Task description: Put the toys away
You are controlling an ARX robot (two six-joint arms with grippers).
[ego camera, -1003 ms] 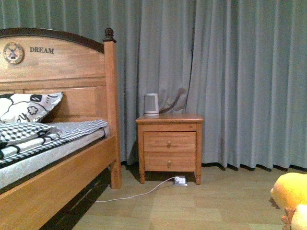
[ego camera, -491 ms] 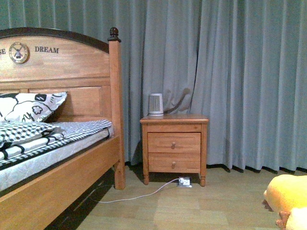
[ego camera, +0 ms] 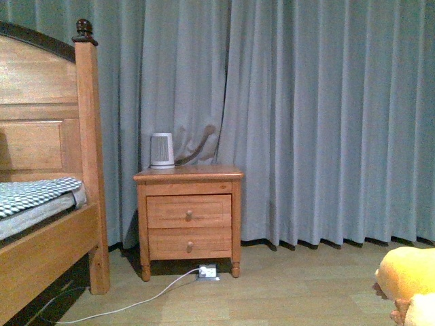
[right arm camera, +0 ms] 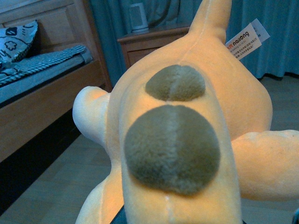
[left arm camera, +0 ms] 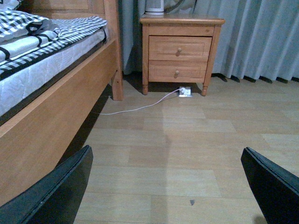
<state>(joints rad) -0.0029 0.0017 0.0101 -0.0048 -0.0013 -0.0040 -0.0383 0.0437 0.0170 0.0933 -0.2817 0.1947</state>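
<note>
We grasp the plush (right arm camera: 187,140) in the right end effector (right arm camera: 205,218), of which only dark slivers show under the toy. The plush hangs above the floor (left arm camera: 187,154) and sits at 4 o'clock in the front view. The left end effector (left arm camera: 166,151) is released, its fingers (left arm camera: 56,191) spread wide over the floor. The bed (ego camera: 47,231) is at 9 o'clock. The nightstand (ego camera: 189,217) stands just beside it, at 7 o'clock, with a white appliance (ego camera: 162,149) on top.

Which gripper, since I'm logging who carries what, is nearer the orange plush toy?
Right. The plush toy fills the right wrist view, apparently held off the floor; the left gripper hangs open over bare floor.
</note>
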